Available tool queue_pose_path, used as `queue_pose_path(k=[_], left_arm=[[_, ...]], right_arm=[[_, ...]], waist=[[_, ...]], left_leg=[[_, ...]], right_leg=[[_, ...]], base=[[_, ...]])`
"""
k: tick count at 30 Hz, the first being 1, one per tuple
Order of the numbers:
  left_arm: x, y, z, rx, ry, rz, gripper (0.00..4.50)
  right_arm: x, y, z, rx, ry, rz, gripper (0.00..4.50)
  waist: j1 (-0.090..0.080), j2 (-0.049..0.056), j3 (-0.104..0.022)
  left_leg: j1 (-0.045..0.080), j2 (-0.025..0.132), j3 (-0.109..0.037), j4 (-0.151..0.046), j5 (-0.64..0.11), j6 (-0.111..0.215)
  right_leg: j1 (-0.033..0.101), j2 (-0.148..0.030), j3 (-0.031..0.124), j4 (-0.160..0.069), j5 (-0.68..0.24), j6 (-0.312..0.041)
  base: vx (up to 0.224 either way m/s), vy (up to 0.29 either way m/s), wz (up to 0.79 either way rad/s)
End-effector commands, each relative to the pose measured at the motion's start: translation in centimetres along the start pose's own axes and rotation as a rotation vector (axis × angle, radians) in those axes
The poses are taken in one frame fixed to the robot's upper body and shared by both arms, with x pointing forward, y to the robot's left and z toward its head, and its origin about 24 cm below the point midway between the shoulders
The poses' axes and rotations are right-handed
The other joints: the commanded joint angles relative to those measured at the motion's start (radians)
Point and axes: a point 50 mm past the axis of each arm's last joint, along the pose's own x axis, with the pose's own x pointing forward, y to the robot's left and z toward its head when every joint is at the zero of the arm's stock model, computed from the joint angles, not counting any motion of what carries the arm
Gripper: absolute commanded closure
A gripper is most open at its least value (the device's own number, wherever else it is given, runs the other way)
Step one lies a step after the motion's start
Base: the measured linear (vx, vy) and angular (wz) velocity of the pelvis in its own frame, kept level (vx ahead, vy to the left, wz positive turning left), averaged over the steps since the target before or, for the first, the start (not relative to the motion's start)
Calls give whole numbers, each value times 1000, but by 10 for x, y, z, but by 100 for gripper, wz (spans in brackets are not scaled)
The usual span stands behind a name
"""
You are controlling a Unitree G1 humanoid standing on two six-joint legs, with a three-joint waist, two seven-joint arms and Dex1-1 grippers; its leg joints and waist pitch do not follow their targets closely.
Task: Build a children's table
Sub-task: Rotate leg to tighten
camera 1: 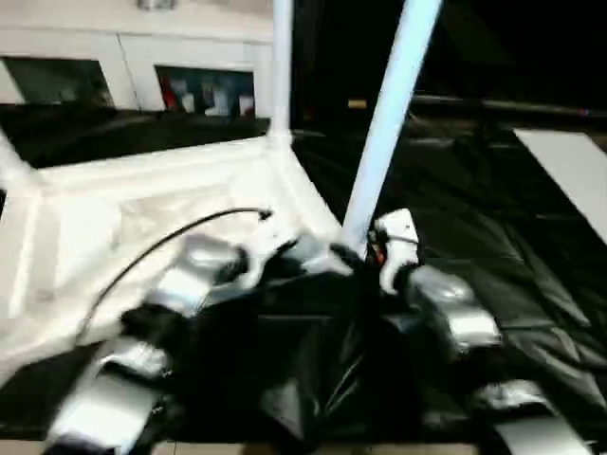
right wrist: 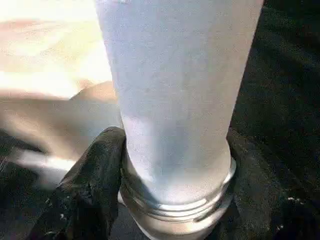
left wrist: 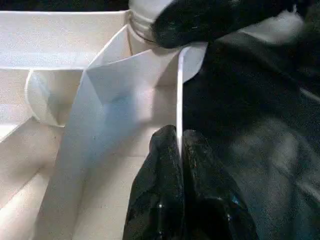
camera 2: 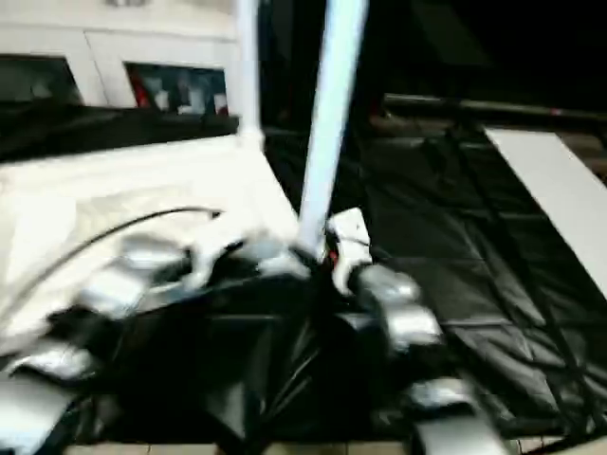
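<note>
A black plastic sheet (camera 1: 474, 246) covers the work surface, and on it the large white table top (camera 1: 142, 218) lies upside down, ribbed underside up, ahead and to the robot's left. A white cabinet (camera 1: 123, 57) with glass doors stands behind it. One white tapered leg (camera 1: 282, 66) stands upright at the top's far corner; a second leg (camera 1: 389, 123) rises, leaning slightly, from the near corner by the two silver forearms. The right gripper (right wrist: 175, 200) has its black fingers (right wrist: 85, 190) spread around this leg's threaded base, one on each side. The left gripper (left wrist: 180, 150) has its fingers pressed together on the thin white rim of the top, just beside that leg's base.
</note>
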Motion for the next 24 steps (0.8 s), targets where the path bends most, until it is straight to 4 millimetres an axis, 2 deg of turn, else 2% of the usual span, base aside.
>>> queue_pose_path(k=[1,2,3,4,8,9,10,12,14,16,18,19,21,23,24], left_arm=[[9,-7,-20,-101,47,36,450],[15,-7,-21,-86,75,76,450],[17,-7,-21,-77,87,83,450],[18,-7,-22,-72,94,92,450],[21,-7,-22,-47,108,92,450],[20,-8,-22,-41,108,86,450],[19,-7,-23,-29,108,76,450],[16,-6,-24,-14,105,54,450],[12,-6,-25,5,97,22,450],[7,-7,-25,52,78,-42,450],[6,-8,-26,58,73,-68,450],[1,-10,-26,73,61,-118,450],[0,-11,-25,90,52,-141,450],[-9,-20,-24,121,22,-297,450],[-9,-20,-24,122,20,-307,450]], right_arm=[[-6,-15,-20,61,89,-174,183],[0,-5,-23,65,100,-197,183],[2,-1,-23,58,102,-192,183],[4,2,-23,52,100,-186,183],[8,12,-12,11,23,-91,183],[8,14,-8,15,-14,-54,127],[5,13,0,1,-69,1,113],[0,9,6,-50,-93,71,107],[-6,3,9,-80,-91,126,78],[-15,-4,12,-115,-75,221,59],[-18,-6,13,-134,-69,263,59],[-28,-11,14,-195,-43,343,59],[-30,-13,14,-218,-36,368,59],[-42,-19,16,-246,-10,462,59],[-43,-19,16,-248,-8,467,59]], waist=[[4,-1,-43],[4,3,-43],[4,3,-43],[6,3,-43],[10,4,-41],[11,4,-43],[15,1,-44],[18,0,-45],[20,-4,-45],[18,-3,-42],[15,-6,-42],[15,-5,-42],[16,-3,-42],[18,-2,-45],[18,-2,-45]], left_leg=[[0,10,4,-66,-194,2],[1,10,5,-66,-185,6],[1,10,5,-66,-185,6],[-2,9,4,-67,-182,11],[-2,12,2,-70,-225,16],[-2,12,2,-69,-228,19],[-2,13,3,-68,-219,25],[-7,12,3,-68,-193,40],[-9,11,3,-66,-175,51],[-11,10,3,-66,-185,61],[-11,11,3,-65,-193,67],[-9,13,3,-65,-198,69],[-8,16,3,-65,-189,72],[-8,19,2,-66,-174,73],[-9,20,3,-65,-160,81]], right_leg=[[41,-52,29,-83,-214,-189],[38,-51,30,-83,-188,-192],[38,-51,30,-83,-188,-192],[42,-51,28,-81,-168,-192],[41,-54,28,-88,-224,-179],[41,-54,28,-87,-221,-177],[42,-55,28,-86,-203,-180],[46,-54,28,-82,-159,-187],[51,-53,26,-81,-140,-193],[51,-55,25,-85,-170,-191],[50,-54,25,-86,-191,-186],[49,-55,26,-87,-197,-189],[47,-56,27,-86,-194,-200],[48,-56,26,-81,-156,-215],[48,-55,27,-76,-114,-229]], base=[[0,0,0],[0,0,0],[0,0,0],[0,0,0],[0,0,0],[0,0,0],[0,0,0],[0,0,0],[0,0,0],[0,0,0],[0,0,0],[0,0,0],[0,0,0],[0,0,0],[0,0,0]])
